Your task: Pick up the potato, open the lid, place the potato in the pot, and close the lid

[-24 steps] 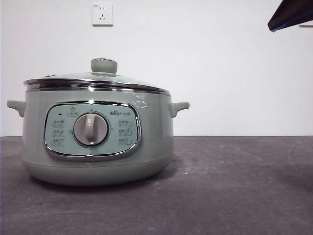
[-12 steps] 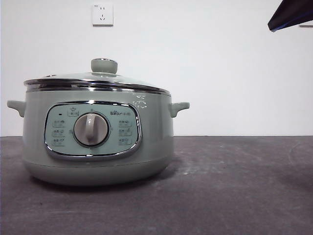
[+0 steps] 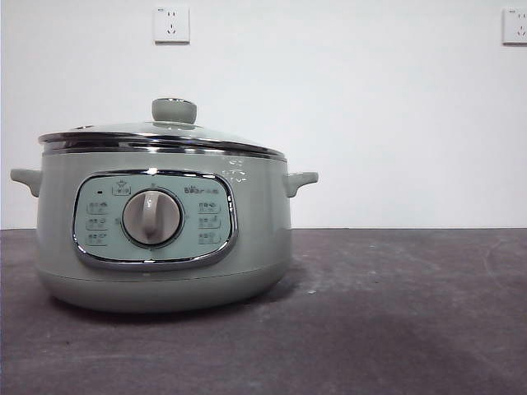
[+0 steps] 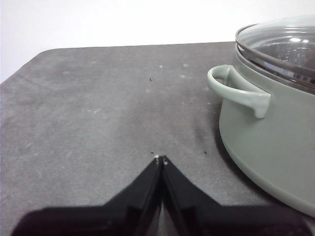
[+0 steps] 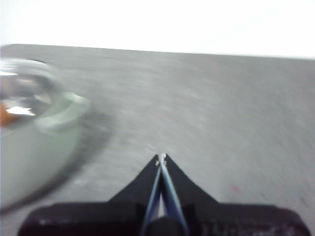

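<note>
Potato, orange-brown: only a small orange patch shows through the glass in the blurred right wrist view, so it appears to lie inside the pot; no other view shows it. Round domed glass lid with steel rim and pale sage-green knob sits squarely on the wide pale sage-green electric pot, whose chrome-framed panel and round dial face the front camera. The pot stands on the dark grey table, before a white wall with two sockets.

Progress, judged from this arrangement: potato in, lid closed; all four steps look complete, with nothing evidently left but for the arms to rest.

Left gripper is low over the table, near the pot's side handle but apart from it; its jaws are pressed together at the tips and hold nothing. Right gripper is on the pot's other side, above bare table, jaws likewise closed and empty; the motion blur suggests that this arm is moving. Neither arm appears in the front view.
</note>
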{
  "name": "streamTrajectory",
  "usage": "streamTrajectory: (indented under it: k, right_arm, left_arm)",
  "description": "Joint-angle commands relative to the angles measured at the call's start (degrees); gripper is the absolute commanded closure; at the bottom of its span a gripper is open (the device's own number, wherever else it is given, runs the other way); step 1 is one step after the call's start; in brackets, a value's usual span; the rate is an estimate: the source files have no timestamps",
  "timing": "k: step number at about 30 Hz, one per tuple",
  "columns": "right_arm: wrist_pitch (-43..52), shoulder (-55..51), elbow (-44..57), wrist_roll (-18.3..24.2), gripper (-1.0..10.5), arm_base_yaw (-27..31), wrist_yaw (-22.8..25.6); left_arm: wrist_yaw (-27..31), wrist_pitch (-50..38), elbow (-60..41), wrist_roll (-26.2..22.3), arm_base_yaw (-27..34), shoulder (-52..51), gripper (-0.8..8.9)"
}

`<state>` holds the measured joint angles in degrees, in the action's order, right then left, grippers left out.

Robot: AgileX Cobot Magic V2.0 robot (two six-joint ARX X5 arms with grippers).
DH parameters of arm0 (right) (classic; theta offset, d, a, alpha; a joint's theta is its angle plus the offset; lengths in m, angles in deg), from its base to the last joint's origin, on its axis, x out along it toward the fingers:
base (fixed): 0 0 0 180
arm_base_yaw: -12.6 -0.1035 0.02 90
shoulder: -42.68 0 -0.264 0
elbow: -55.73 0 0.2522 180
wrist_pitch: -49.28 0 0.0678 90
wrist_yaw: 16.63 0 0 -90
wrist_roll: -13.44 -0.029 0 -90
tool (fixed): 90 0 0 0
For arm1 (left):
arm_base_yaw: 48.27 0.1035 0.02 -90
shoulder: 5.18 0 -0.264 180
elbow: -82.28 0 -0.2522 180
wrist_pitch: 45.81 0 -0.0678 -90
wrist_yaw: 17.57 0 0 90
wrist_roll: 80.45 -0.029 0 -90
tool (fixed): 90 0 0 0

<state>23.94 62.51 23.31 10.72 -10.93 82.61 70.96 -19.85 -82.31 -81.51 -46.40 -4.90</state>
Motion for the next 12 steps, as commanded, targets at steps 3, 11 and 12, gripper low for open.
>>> streamTrajectory:
  k: [3,11,12]
  right_arm:
    - [3.6,-9.8,9.0,-0.2,9.6,11.0,-11.0]
    - [3.0,-19.0,15.6,-0.4,9.6,14.9,-12.2]
    - [2.8,-19.5,16.3,-0.4,9.6,14.9,-12.2]
  left_arm:
    - [-0.1,0.2,-0.7,-0.3,0.2,-0.2,8.16]
    - [-0.1,0.2,-0.7,-0.3,0.2,-0.2,8.16]
    - [-0.1,0.2,-0.7,-0.3,0.2,-0.2,8.16]
